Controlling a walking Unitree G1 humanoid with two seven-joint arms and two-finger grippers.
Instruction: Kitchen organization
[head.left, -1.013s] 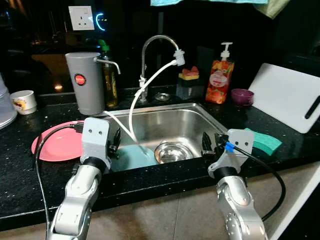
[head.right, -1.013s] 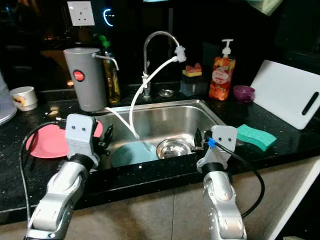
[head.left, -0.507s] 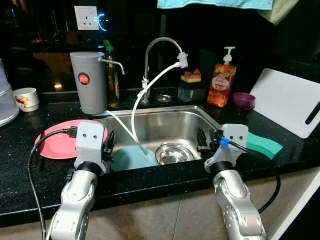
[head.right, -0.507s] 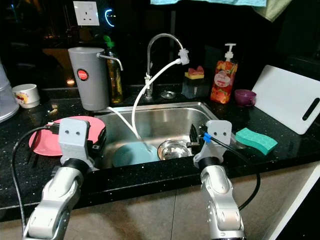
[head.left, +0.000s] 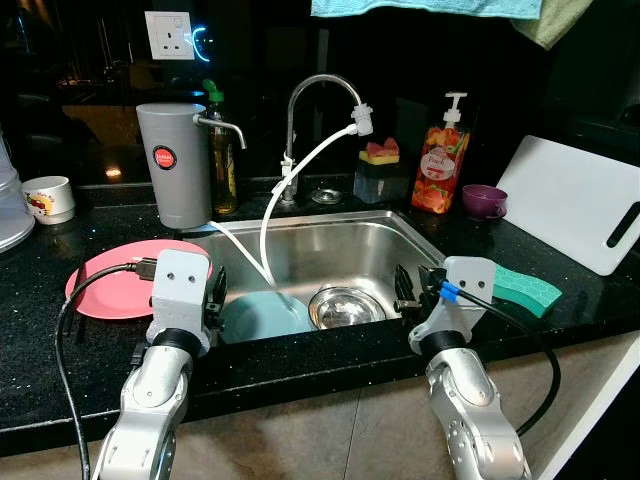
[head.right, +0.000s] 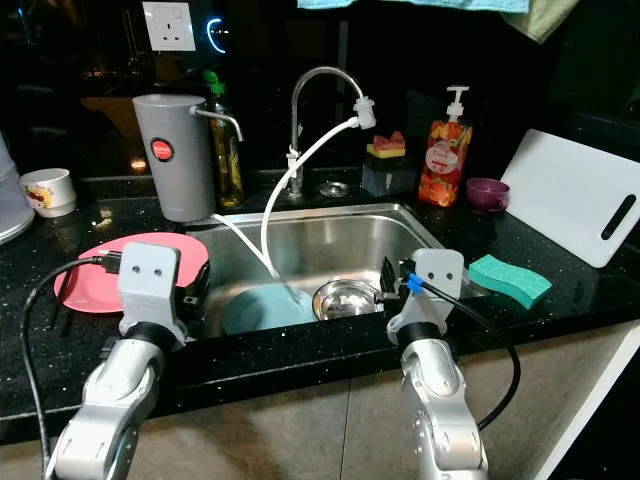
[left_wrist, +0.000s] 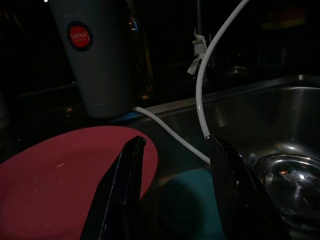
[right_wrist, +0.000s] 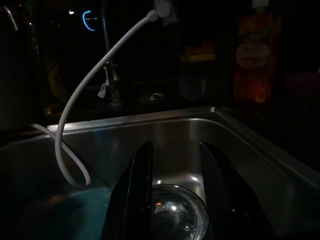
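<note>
Both arms reach over the front edge of the black speckled surface (head.left: 40, 330) toward the stainless sink (head.left: 400, 232). The left claw (head.left: 214, 296) hangs at the sink's left rim, fingers spread fairly wide with nothing between them; in its wrist view one finger lies over the edge of the pink plate (head.left: 108, 290) and the other over the basin. The pink plate lies flat on the surface just beside that rim, a black cable crossing its near side. The right claw (head.left: 405, 289) hovers above the basin near its right wall, fingers parted a moderate way and empty, well above and to the right of the steel bowl (head.left: 346, 306).

Down in the basin a teal plate (head.left: 264, 315) lies at the left, touching or nearly touching the steel bowl at the middle. A white hose (head.left: 300, 170) loops from the tap (head.left: 320, 100) down to the teal plate. The back half of the basin is bare metal.

Along the back edge stand a grey canister (head.left: 172, 165), an oil bottle (head.left: 221, 160), a sponge holder (head.left: 378, 170), an orange soap dispenser (head.left: 445, 160) and a small purple bowl (head.left: 484, 200). A green sponge (head.left: 525, 288) sits on the surface just right of the right wrist, and a white cutting board (head.left: 575, 200) leans further right. A white mug (head.left: 46, 200) sits far left.
</note>
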